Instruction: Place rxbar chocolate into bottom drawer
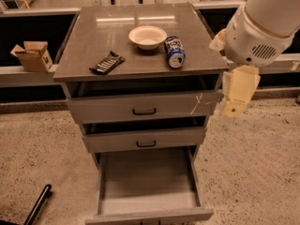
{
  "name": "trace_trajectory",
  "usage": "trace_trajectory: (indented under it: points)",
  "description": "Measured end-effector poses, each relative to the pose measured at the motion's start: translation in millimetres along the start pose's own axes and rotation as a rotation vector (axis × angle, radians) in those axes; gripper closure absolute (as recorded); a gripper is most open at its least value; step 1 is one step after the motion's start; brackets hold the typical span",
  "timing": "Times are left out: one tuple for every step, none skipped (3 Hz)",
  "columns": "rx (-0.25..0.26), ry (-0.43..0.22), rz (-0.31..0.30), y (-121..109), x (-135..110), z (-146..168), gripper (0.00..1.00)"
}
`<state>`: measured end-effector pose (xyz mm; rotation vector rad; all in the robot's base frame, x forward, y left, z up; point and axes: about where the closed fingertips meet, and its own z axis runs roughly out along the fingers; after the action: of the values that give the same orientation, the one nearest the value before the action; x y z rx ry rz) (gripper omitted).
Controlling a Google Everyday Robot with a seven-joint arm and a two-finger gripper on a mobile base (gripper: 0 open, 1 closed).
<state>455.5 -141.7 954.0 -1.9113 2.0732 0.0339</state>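
Observation:
The rxbar chocolate [107, 63], a flat black bar with pale lettering, lies on the left part of the grey cabinet top [93, 36]. The bottom drawer [150, 214] is pulled far out; its shallow grey tray holds nothing. My arm comes in from the upper right. The gripper [236, 95], a cream-coloured part, hangs beside the cabinet's right front corner, level with the top drawer and well right of the bar. Nothing shows in it.
A white bowl [147, 36] stands and a blue-and-white can [175, 51] lies on its side on the cabinet top, right of the bar. The two upper drawers [143, 108] stand slightly ajar. A cardboard box [33, 55] sits at the left. A black rod [37, 205] lies on the floor.

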Motion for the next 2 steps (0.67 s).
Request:
trace_trajectory:
  points:
    - [0.123, -0.074, -0.105, -14.5, -55.3, 2.3, 0.0]
    - [0.21, -0.163, -0.182, -16.4, -101.0, 15.6, 0.0]
